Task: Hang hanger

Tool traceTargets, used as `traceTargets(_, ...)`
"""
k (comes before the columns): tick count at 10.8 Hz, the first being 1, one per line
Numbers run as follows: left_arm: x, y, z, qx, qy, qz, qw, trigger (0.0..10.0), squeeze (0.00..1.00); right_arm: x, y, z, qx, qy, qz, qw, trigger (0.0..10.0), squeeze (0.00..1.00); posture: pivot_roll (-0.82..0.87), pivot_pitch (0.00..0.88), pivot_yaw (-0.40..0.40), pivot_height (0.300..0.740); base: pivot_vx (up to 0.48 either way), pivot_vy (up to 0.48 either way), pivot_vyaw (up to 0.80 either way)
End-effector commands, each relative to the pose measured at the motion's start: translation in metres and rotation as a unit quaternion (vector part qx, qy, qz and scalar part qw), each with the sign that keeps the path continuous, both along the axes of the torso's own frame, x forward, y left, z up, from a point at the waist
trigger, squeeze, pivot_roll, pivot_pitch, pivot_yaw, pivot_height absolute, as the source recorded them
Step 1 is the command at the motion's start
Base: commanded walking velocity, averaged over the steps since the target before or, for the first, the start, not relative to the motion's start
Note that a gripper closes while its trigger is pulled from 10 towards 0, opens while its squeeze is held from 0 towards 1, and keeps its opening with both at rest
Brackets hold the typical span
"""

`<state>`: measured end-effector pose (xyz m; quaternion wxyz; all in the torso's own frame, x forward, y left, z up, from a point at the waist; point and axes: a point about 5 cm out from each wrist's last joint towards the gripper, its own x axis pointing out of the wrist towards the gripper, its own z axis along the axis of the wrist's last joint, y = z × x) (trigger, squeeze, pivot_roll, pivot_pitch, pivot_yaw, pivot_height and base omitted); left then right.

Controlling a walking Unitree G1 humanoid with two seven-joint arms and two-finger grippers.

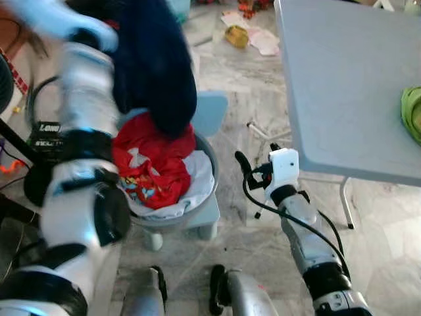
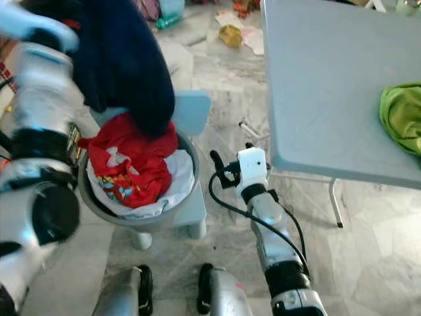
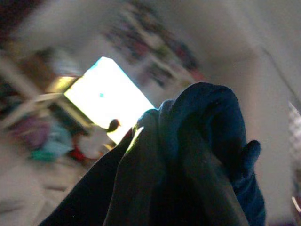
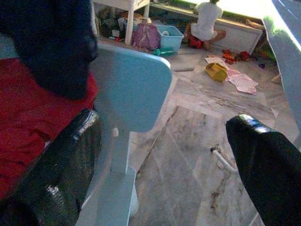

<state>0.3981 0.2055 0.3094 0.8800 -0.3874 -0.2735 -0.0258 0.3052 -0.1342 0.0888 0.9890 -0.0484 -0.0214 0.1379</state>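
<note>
**A:** Where is your left tool?

**B:** My left arm is raised above the round grey laundry basket (image 1: 209, 172), and a dark navy cloth garment (image 1: 154, 62) hangs from up there, its lower end touching the laundry in the basket. In my left wrist view the same navy cloth bunches up right in front of the camera. The left tool itself is hidden behind that cloth and the blur, so I cannot tell whether its fingers are apart or together.

**A:** What lies in the basket?

**B:** A crumpled red garment with a colourful print (image 1: 150, 168) on top, and white cloth (image 1: 197, 178) under it on the side toward my right arm. The basket sits on a small pale blue plastic chair (image 4: 129, 89), whose backrest stands just behind the basket.

**A:** And the right tool?

**B:** My right tool (image 1: 245, 166) is low, just beside the basket and near the chair, over the marble floor (image 1: 240, 99). Its two black fingers (image 4: 268, 165) stand wide apart, empty.

**A:** The hanger?

**B:** I cannot make one out. Beyond my right arm from the basket is a grey tabletop (image 2: 329, 79) with a green cloth (image 2: 402, 115) near its front edge.
</note>
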Motion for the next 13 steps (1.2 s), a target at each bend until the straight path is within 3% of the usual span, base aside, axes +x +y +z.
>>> traceTargets(1,0.001,-0.001,-0.019,-0.008,0.037,0.007,0.999,0.0,0.00,0.000,-0.003,-0.003,-0.003,0.004,-0.010,1.000,10.0,0.00,0.09,0.149,-0.066,0.740,0.000,0.000,0.00)
traceTargets(3,-0.007,-0.037,-0.087,0.115,0.137,-0.046,0.983,0.0,0.00,-0.003,-0.001,-0.005,-0.002,0.004,-0.008,1.000,10.0,0.00,0.09,0.156,-0.069,0.740,0.000,0.000,0.00)
traceTargets(4,-0.017,-0.045,-0.123,0.136,0.183,-0.072,0.971,0.0,0.00,-0.003,-0.002,-0.005,-0.003,0.004,-0.009,1.000,10.0,0.00,0.09,0.165,-0.074,0.740,0.000,0.000,0.00)
traceTargets(5,-0.031,-0.048,-0.169,0.163,0.253,-0.088,0.950,0.0,0.00,-0.001,-0.003,-0.004,-0.004,0.004,-0.009,1.000,10.0,0.00,0.10,0.171,-0.080,0.740,0.000,0.000,0.00)
traceTargets(6,-0.041,-0.048,-0.195,0.162,0.305,-0.103,0.933,0.0,0.00,-0.001,-0.002,-0.004,-0.005,0.003,-0.008,1.000,10.0,0.00,0.10,0.174,-0.082,0.740,0.000,0.000,0.00)
traceTargets(7,-0.053,-0.039,-0.219,0.153,0.361,-0.084,0.916,2.7,0.00,-0.001,-0.001,-0.004,-0.006,0.003,-0.005,1.000,10.0,0.00,0.10,0.178,-0.085,0.740,0.000,0.000,0.00)
traceTargets(8,-0.060,-0.037,-0.230,0.162,0.388,-0.087,0.903,5.9,0.00,-0.001,-0.001,-0.004,-0.007,0.003,-0.005,1.000,10.0,0.00,0.09,0.179,-0.085,0.740,0.000,0.000,0.00)
traceTargets(9,-0.074,-0.025,-0.248,0.196,0.428,-0.062,0.880,10.0,1.00,-0.002,-0.002,-0.005,-0.009,0.004,-0.005,1.000,10.0,0.00,0.09,0.183,-0.087,0.740,0.000,0.000,0.00)
traceTargets(10,-0.081,-0.021,-0.244,0.241,0.397,-0.054,0.884,10.0,1.00,-0.004,-0.004,-0.005,-0.011,0.005,-0.005,1.000,10.0,0.00,0.09,0.188,-0.089,0.740,0.000,0.000,0.00)
traceTargets(11,-0.085,-0.026,-0.237,0.270,0.360,-0.081,0.889,10.0,1.00,-0.004,-0.005,-0.005,-0.012,0.006,-0.005,1.000,10.0,0.00,0.09,0.193,-0.094,0.740,0.000,0.000,0.00)
traceTargets(12,-0.102,-0.024,-0.238,0.396,0.337,-0.096,0.849,10.0,1.00,-0.006,-0.005,-0.006,-0.013,0.007,-0.003,1.000,10.0,0.00,0.10,0.208,-0.096,0.740,0.000,0.000,0.00)
traceTargets(13,-0.122,-0.014,-0.250,0.480,0.350,-0.107,0.798,10.0,1.00,-0.007,-0.004,-0.008,-0.015,0.011,0.000,1.000,10.0,0.00,0.10,0.217,-0.093,0.740,0.000,0.000,0.00)
